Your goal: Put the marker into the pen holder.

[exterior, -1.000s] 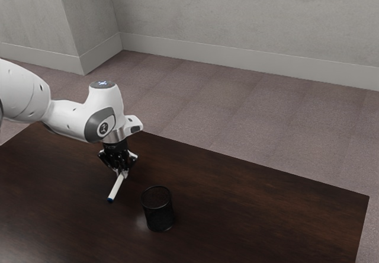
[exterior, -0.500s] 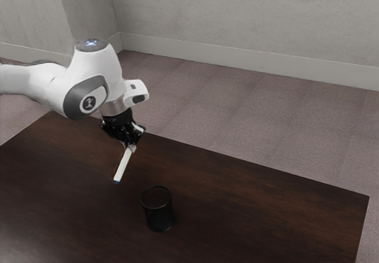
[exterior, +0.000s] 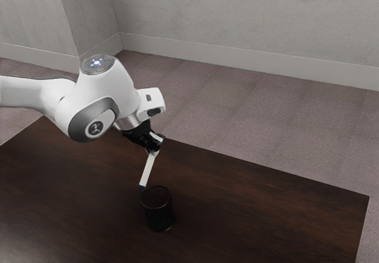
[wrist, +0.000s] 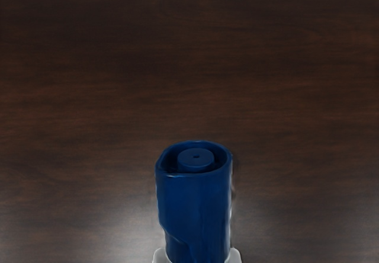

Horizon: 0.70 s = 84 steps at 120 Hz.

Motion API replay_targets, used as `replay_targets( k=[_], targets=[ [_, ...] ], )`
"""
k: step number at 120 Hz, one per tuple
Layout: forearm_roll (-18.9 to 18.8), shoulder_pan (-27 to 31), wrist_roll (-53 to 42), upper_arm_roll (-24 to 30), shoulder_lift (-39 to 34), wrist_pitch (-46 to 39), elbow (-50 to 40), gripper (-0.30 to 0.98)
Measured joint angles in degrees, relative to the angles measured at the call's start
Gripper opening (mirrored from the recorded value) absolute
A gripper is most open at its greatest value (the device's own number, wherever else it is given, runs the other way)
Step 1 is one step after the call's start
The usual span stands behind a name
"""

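Note:
My gripper [exterior: 154, 151] is shut on the upper end of the white marker [exterior: 148, 169] in the exterior view. The marker hangs tilted, its blue lower tip at the rim of the black mesh pen holder [exterior: 158, 212] on the exterior view's left side; whether tip and rim touch I cannot tell. The pen holder stands upright on the table. In the wrist view, the marker's blue end [wrist: 195, 209] is large at the lower edge, between two pale fingertips [wrist: 234, 256].
The dark wooden table [exterior: 254, 204] carries the pen holder. Its far edge borders a carpeted floor [exterior: 237, 109], with a grey wall behind.
Over the last second my hand has risen and then moved toward the exterior view's right, tilting, with the marker carried along to the pen holder. The pen holder has stayed in place.

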State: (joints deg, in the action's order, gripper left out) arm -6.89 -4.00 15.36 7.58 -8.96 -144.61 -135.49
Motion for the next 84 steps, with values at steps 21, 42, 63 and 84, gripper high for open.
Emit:
replay_targets(
  k=[21,42,63,84],
  targets=[
    [-0.29,0.04,0.25,1.70,-0.20,-4.21,0.02,-0.08],
    [-0.59,-0.06,0.43,3.63,0.26,-6.39,-0.34,-0.09],
    [-2.47,0.09,0.40,3.80,0.35,-9.31,-2.35,-0.09],
    [-2.89,0.11,0.26,3.81,0.34,-10.69,-2.85,-0.09]
  ],
)
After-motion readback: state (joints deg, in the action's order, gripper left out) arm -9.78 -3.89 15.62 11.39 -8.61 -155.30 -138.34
